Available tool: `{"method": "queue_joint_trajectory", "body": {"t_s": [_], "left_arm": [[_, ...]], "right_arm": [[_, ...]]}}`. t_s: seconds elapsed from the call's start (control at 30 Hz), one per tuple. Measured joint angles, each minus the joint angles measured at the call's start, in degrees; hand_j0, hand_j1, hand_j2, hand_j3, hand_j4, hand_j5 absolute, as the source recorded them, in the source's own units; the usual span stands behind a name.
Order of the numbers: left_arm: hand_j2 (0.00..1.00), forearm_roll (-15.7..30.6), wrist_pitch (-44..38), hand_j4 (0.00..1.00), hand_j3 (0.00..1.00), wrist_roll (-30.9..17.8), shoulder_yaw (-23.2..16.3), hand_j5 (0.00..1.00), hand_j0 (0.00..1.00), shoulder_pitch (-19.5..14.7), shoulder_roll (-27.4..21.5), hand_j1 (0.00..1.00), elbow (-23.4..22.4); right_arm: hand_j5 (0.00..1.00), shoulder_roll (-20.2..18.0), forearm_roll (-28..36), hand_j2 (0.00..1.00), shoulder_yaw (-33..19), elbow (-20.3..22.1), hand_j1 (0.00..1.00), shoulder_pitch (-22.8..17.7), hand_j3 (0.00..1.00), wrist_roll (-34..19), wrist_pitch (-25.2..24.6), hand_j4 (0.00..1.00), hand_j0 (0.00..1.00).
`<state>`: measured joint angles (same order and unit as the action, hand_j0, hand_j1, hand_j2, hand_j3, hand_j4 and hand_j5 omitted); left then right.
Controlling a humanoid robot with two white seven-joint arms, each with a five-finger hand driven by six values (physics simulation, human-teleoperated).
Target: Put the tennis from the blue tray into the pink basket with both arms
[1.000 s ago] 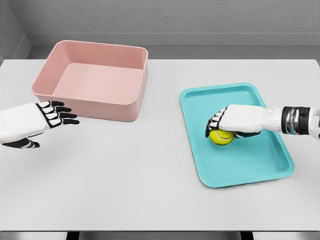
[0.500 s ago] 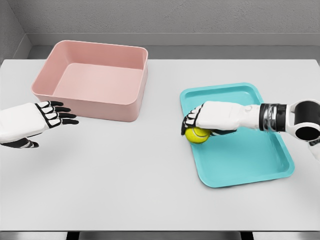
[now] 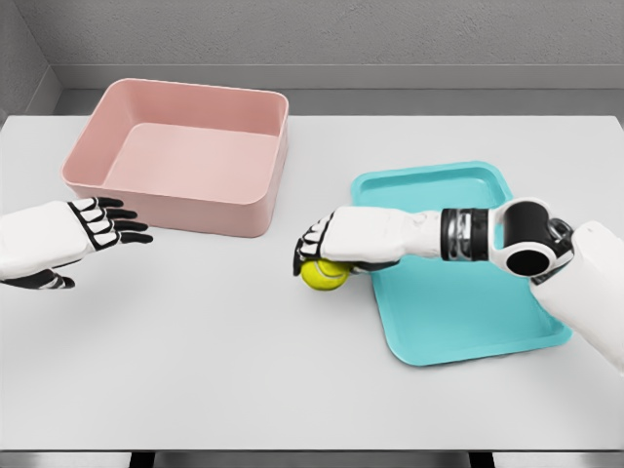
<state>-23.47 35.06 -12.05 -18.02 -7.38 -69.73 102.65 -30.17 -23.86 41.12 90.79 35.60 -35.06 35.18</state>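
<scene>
1 tennis ball, 1 blue tray, 1 pink basket | right hand clamped on ball, left of tray | left hand fingers apart, holding nothing

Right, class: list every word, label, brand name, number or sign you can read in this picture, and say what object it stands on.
None: nothing readable shows anywhere.
Yellow-green tennis ball under the right hand: no brand print visible.
Pink plastic basket: plain.
Turquoise tray: plain.
White table: plain.
Left hand: black and white markings only, no lettering.
</scene>
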Motion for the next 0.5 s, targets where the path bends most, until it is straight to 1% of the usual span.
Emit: {"method": "queue_joint_trajectory", "body": {"t_s": [0.07, 0.17, 0.33, 0.5], "left_arm": [[1.00, 0.00, 0.00, 1.00, 1.00, 0.00, 0.00, 1.00, 1.00, 0.00, -0.01, 1.00, 0.00], [1.00, 0.02, 0.00, 1.00, 1.00, 0.00, 0.00, 1.00, 1.00, 0.00, -0.04, 1.00, 0.03], [1.00, 0.06, 0.00, 1.00, 1.00, 0.01, 0.03, 1.00, 1.00, 0.00, -0.20, 1.00, 0.05], [1.00, 0.08, 0.00, 1.00, 1.00, 0.02, 0.05, 1.00, 1.00, 0.00, -0.31, 1.00, 0.08]], "right_arm": [[0.49, 1.81, -0.62, 0.49, 0.47, -0.95, 0.49, 0.00, 0.49, 0.00, 0.00, 0.49, 0.49], [0.49, 4.97, -2.34, 0.49, 0.99, -3.66, 0.49, 0.00, 0.49, -0.01, 0.00, 0.49, 0.49], [0.49, 9.15, -4.38, 0.49, 2.05, -7.07, 0.49, 0.62, 0.49, 0.01, -0.03, 0.49, 0.49], [0.49, 12.31, -5.21, 0.49, 4.06, -8.39, 0.49, 1.67, 0.49, 0.01, -0.03, 0.49, 0.49]]}}
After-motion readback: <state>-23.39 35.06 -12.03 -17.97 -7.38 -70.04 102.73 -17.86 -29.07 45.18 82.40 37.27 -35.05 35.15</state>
